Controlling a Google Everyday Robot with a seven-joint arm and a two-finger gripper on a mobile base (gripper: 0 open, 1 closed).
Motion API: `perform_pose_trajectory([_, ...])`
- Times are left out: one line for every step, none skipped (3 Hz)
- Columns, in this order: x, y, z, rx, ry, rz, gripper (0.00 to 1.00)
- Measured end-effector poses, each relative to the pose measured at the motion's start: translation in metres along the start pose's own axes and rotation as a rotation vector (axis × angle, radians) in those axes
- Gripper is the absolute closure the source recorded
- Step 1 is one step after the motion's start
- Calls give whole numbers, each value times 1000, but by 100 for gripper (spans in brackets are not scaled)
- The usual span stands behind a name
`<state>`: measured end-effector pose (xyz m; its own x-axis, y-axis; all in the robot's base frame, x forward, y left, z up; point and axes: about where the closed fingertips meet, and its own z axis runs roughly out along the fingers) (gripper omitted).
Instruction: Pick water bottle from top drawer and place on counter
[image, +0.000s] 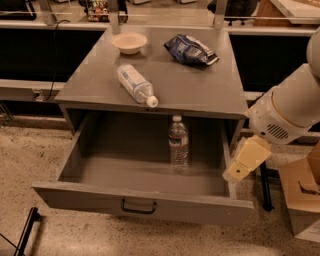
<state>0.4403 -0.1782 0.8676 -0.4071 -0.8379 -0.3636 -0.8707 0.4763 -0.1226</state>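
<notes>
The top drawer (125, 200) is pulled open, with a dark bar handle (138, 206) on its front. The slim clear water bottle (178, 142) with a white cap and dark label lies on its side inside it, right of centre and near the back. The grey counter (195, 85) lies above. My gripper (247, 161) is a cream piece at the end of the white arm (287, 107). It hangs over the drawer's right wall, to the right of the bottle and apart from it.
A fatter bottle with a white-and-blue label (135, 84) lies on the counter near its front edge. A pale bowl (129, 42) and a dark blue snack bag (191, 49) sit at the back. A cardboard box (302, 197) stands on the floor at right.
</notes>
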Motion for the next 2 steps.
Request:
perform_pose_trajectory([-4, -1, 8, -15, 7, 2, 0])
perform_pose_trajectory([-9, 0, 45, -70, -71, 43, 0])
